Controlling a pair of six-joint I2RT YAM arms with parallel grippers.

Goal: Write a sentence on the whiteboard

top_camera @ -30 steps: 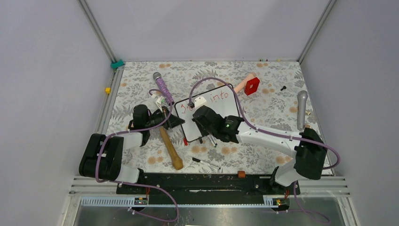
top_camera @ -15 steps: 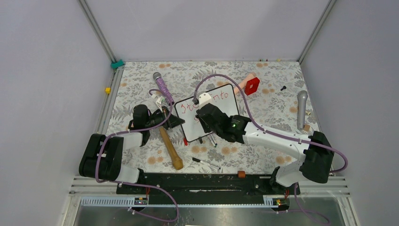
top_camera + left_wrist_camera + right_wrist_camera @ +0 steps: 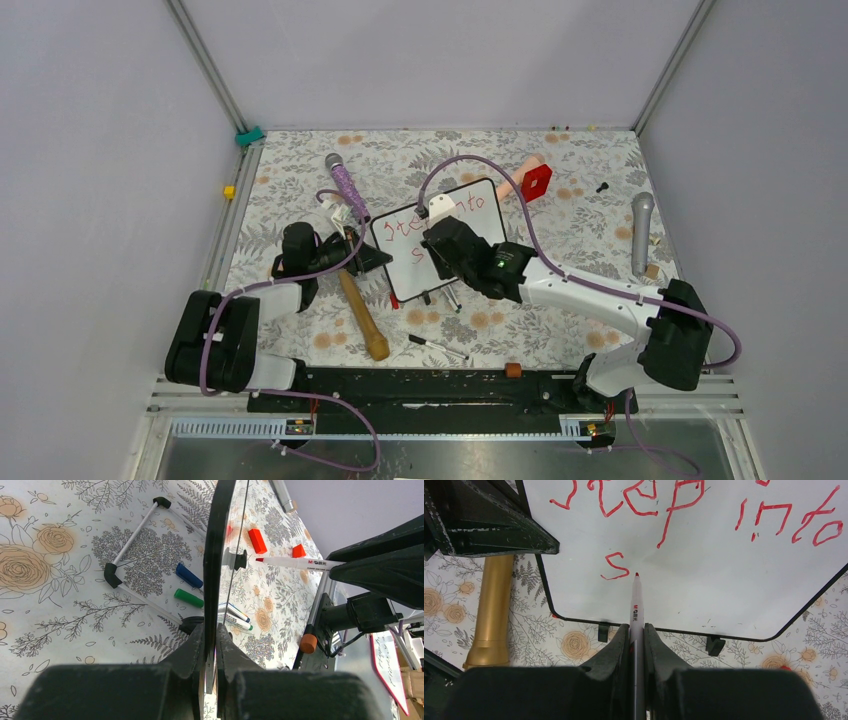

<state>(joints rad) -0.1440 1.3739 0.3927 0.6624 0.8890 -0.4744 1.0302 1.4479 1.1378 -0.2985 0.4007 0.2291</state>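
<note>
Marker [image 3: 636,600] sits clamped in right gripper [image 3: 636,629]; left gripper [image 3: 212,632] pinches whiteboard [image 3: 216,555] edge.

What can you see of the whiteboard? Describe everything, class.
The whiteboard is a white rectangle with thin black frame, rounded corners and small black feet, on the floral tablecloth. Red lettering reads "step into", with "s" begun below. The left end effector clamps its edge; the red marker in the right end effector points at it.
</note>
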